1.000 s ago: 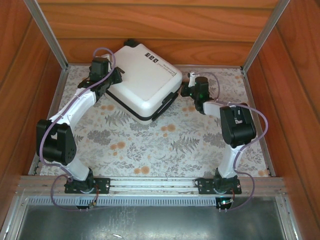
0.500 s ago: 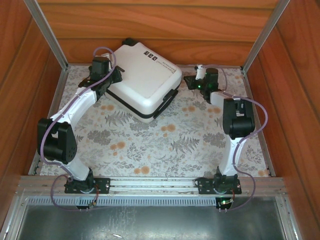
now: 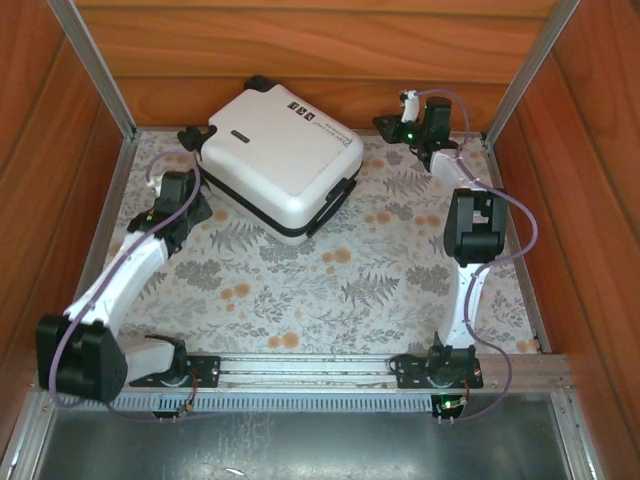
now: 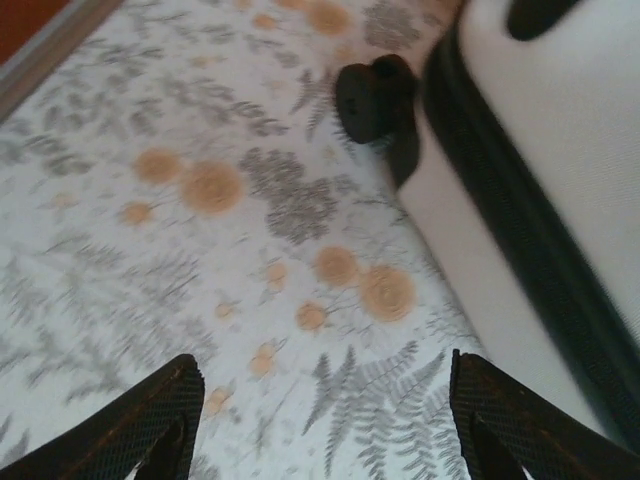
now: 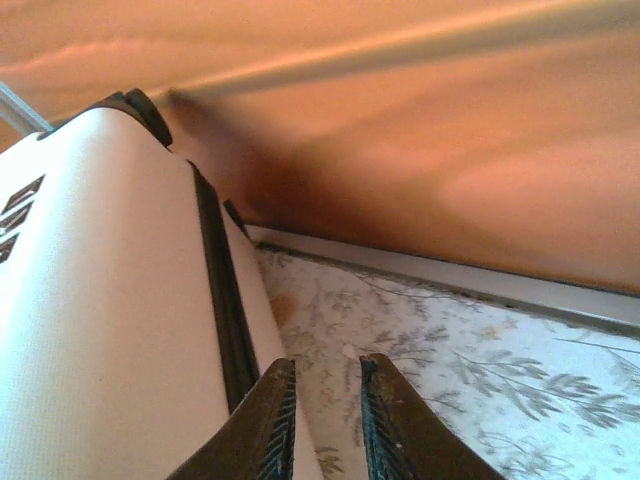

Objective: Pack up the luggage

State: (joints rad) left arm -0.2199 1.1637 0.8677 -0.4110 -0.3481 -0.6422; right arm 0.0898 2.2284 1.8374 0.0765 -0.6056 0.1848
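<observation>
Both arms have pulled off the closed suitcase (image 3: 280, 165) at 12 o'clock, left gripper (image 4: 325, 420) spread, right gripper (image 5: 325, 400) almost pressed together and empty; we judge its stiff, slick shell needs 2 opposing edge grips.

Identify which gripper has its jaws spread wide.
The left gripper: its jaws stand far apart over the floral cloth beside the luggage, while the right gripper leaves only a narrow gap between its jaws.
</observation>
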